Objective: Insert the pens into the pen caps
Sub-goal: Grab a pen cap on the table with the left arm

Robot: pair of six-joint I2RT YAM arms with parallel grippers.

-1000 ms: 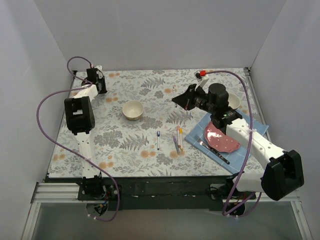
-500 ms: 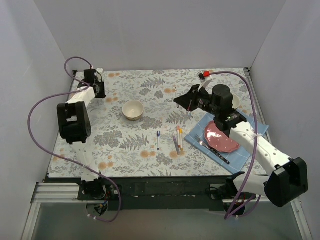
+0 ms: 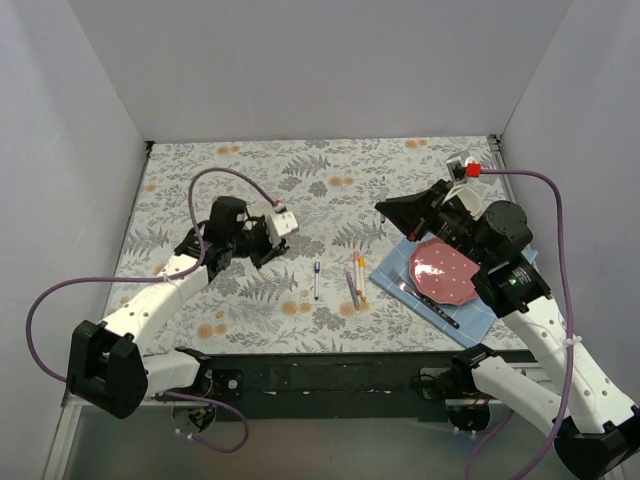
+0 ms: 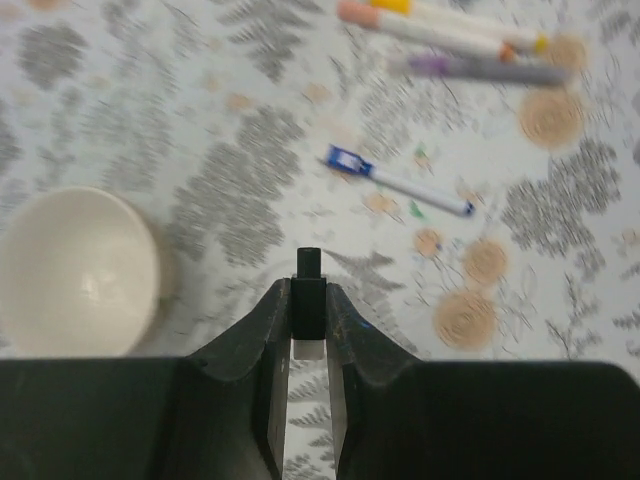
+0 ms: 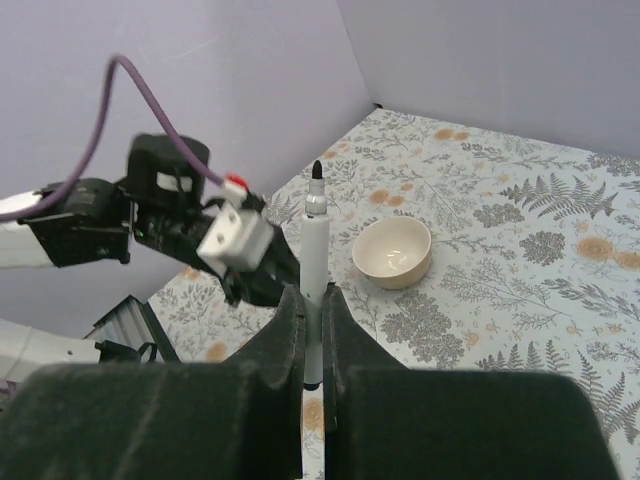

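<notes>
Left jaws clamped a black cap (image 4: pixel 307 264) over the desk (image 3: pixel 300 170), bowl (image 4: pixel 75 270) off to its side. Right jaws clamped a black-tipped pen (image 5: pixel 316 235) upright, off the desk. Blue pen (image 4: pixel 398 181) lay past the cap, more pens (image 4: pixel 440 32) beyond it, near the plate (image 3: pixel 445 272).

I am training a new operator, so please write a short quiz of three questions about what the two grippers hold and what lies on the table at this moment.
1. True or false: the right gripper holds a pen with a black tip.
2. Choose one: the left gripper is shut on A) a black cap, B) a spoon, C) nothing.
3. Fill in the missing word: the pink plate lies on a ____ cloth.

Key: 1 true; 2 A; 3 blue.
</notes>
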